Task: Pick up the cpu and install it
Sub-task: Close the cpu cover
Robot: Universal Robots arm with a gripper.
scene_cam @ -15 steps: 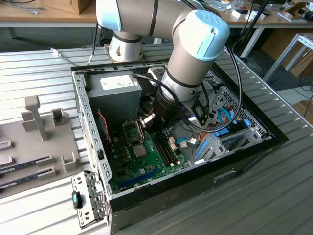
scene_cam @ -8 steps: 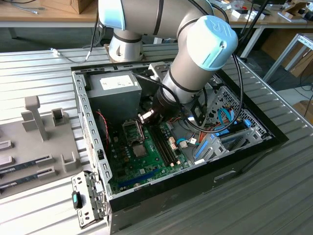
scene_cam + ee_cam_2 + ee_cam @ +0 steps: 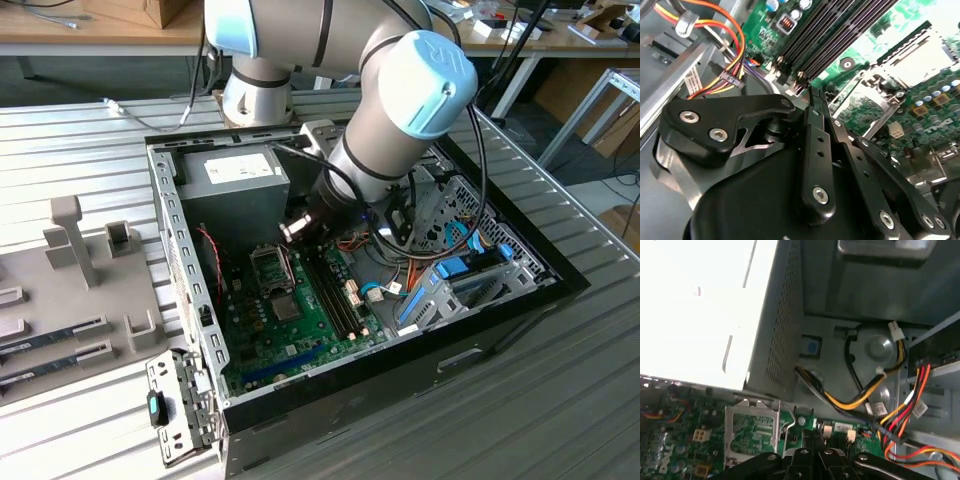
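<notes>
Hovering inside the computer case (image 3: 190, 260), the claw (image 3: 812, 97), fingers pressed together with no cpu visible between them, should stay square over the open socket (image 3: 920, 62) just ahead

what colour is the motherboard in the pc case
Green, with black memory slots. The motherboard shows best in the exterior view.

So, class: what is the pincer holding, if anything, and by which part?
Nothing that shows: the pincer is shut above the motherboard, with nothing between its tips.
</notes>
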